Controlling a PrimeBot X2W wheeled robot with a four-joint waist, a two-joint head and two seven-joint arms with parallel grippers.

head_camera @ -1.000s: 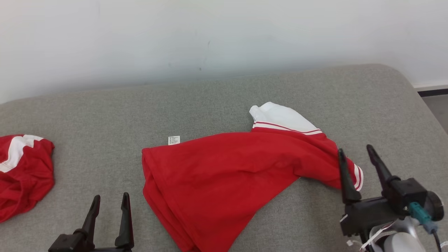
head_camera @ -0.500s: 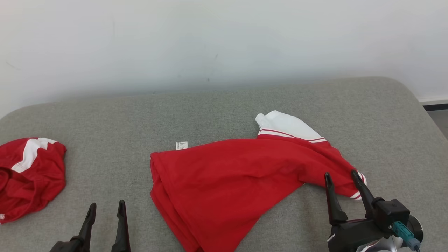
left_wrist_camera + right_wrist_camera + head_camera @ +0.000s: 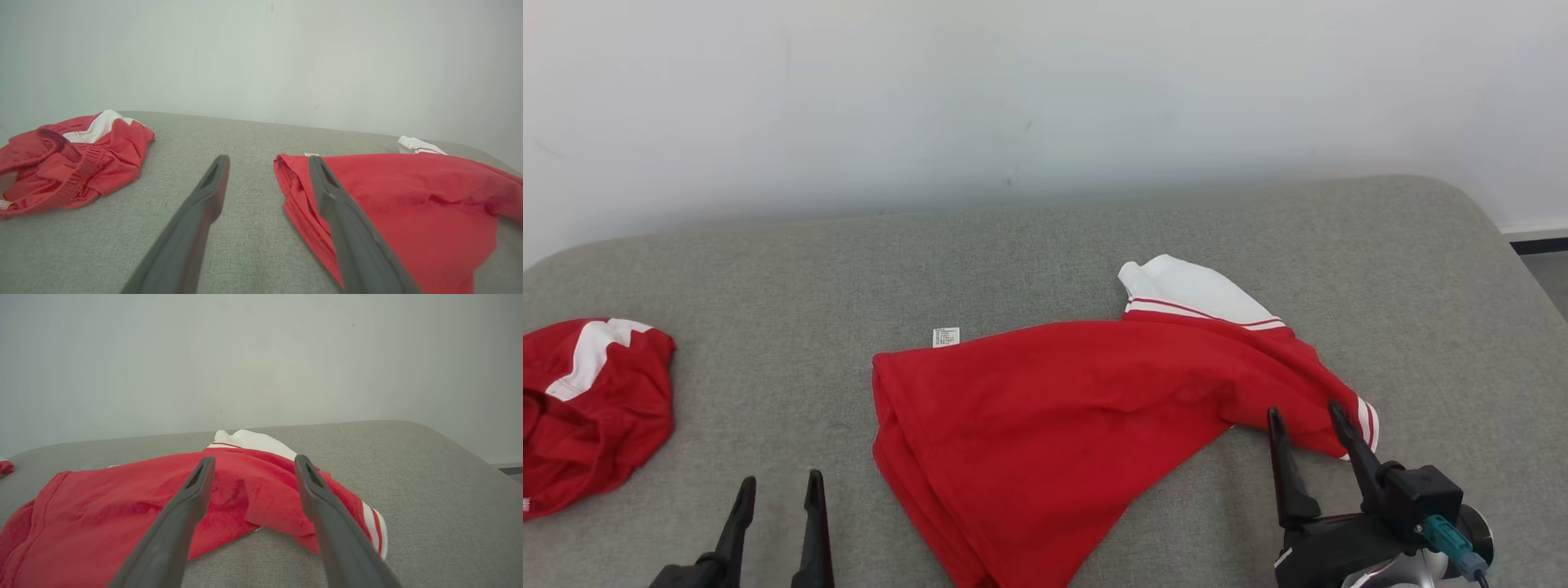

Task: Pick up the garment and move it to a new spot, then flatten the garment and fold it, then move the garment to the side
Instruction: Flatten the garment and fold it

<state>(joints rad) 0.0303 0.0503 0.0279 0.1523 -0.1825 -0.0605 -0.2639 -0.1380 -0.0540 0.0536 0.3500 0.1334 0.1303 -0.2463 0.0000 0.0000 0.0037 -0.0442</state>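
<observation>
Garment (image 3: 1045,425) sleeve just ahead of spread right fingers (image 3: 1281,474)

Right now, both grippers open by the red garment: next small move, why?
Probably ease the right gripper down onto the striped cuff: its fingers stand open there, holding nothing, and the garment lies loose on the grey cushion.

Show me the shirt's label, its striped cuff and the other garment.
Label (image 3: 946,336), head view, middle of the white tag.
Cuff (image 3: 1365,416), head view, on its white stripes.
Other garment (image 3: 596,420), head view, its red middle.
</observation>
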